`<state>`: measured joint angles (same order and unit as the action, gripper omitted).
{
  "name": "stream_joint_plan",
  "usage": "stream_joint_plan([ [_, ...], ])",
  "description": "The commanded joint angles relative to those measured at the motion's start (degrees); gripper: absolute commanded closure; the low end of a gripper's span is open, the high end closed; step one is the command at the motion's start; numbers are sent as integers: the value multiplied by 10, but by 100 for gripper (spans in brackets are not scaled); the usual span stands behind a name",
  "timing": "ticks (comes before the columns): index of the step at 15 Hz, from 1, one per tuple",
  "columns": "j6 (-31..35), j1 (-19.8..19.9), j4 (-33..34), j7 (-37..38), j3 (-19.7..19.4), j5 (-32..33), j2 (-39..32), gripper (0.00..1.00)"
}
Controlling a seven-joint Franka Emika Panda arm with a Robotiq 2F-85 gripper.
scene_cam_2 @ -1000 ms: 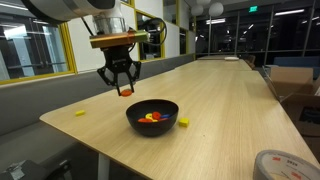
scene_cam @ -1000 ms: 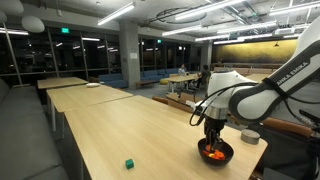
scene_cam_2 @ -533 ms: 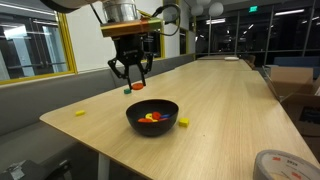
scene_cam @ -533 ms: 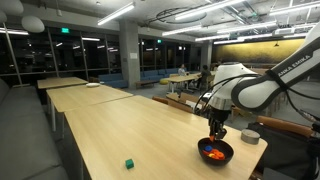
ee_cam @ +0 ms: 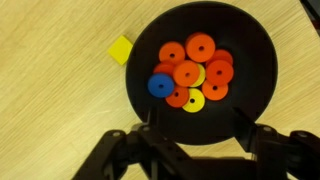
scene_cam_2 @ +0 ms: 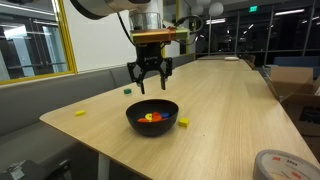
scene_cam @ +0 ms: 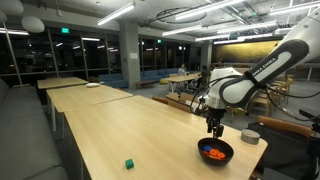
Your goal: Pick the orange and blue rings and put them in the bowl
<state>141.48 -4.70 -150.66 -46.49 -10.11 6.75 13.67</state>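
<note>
- Several orange rings point(ee_cam: 188, 72) and the blue ring point(ee_cam: 159, 85) lie inside the bowl point(ee_cam: 252, 100).
- Above the bowl, the hand point(scene_cam_2: 150, 90) has just opened and is empty; the ring it carried apparently dropped in.
- Task looks nearly complete.

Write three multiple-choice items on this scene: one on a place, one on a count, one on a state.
1. Where does the yellow cube lie?
A) on the table beside the bowl
B) inside the bowl
C) on the floor

2. How many blue rings are in the bowl?
A) none
B) one
C) three

3. How is the gripper?
A) shut on a ring
B) resting on the table
C) open, empty, above the bowl

Answers:
1 A, the cube sits on wood just outside the rim.
2 B, a single blue piece shows among the orange rings.
3 C, its jaws stand apart over the bowl with nothing between them.
</note>
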Motion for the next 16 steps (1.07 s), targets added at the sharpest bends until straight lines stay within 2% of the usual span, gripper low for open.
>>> stream_joint_plan([
  [1,-26,15,57,-38,1,-35,-32,0],
  [5,-99,53,74,61,19,-2,27,0],
  [11,-236,83,82,228,27,-2,132,0],
  [16,-260,90,67,329,45,6,204,0],
])
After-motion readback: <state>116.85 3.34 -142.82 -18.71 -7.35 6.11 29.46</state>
